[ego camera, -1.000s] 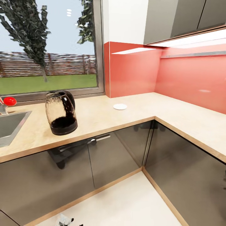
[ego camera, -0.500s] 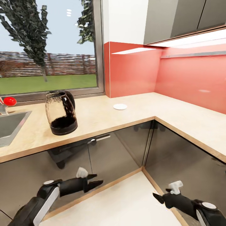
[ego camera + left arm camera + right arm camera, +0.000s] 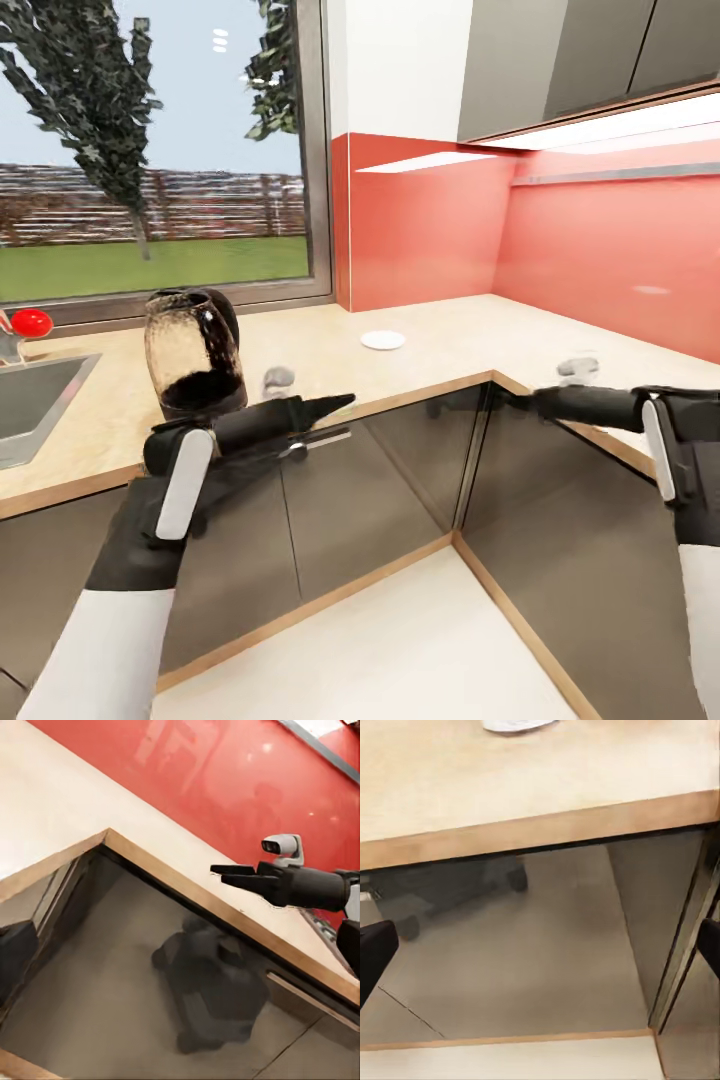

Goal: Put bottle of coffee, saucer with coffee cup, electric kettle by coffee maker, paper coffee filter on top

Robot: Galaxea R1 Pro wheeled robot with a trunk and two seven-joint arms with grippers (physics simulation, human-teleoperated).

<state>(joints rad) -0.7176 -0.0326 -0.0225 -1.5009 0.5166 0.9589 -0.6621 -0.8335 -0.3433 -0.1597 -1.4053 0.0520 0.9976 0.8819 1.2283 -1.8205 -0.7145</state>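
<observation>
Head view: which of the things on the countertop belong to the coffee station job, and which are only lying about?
Belong to the job:
- electric kettle, glass, standing near the sink
- saucer, small and white, farther along the countertop

Just there:
- sink
- red tap knob
- window
- red backsplash

1. The counter (image 3: 330, 385) is pale beige with a wooden edge, turning a corner below the red backsplash.
2. A glass electric kettle (image 3: 193, 356) stands upright on it near the sink (image 3: 30, 400).
3. A white saucer (image 3: 383, 340) lies flat farther along, well apart from the kettle.
</observation>
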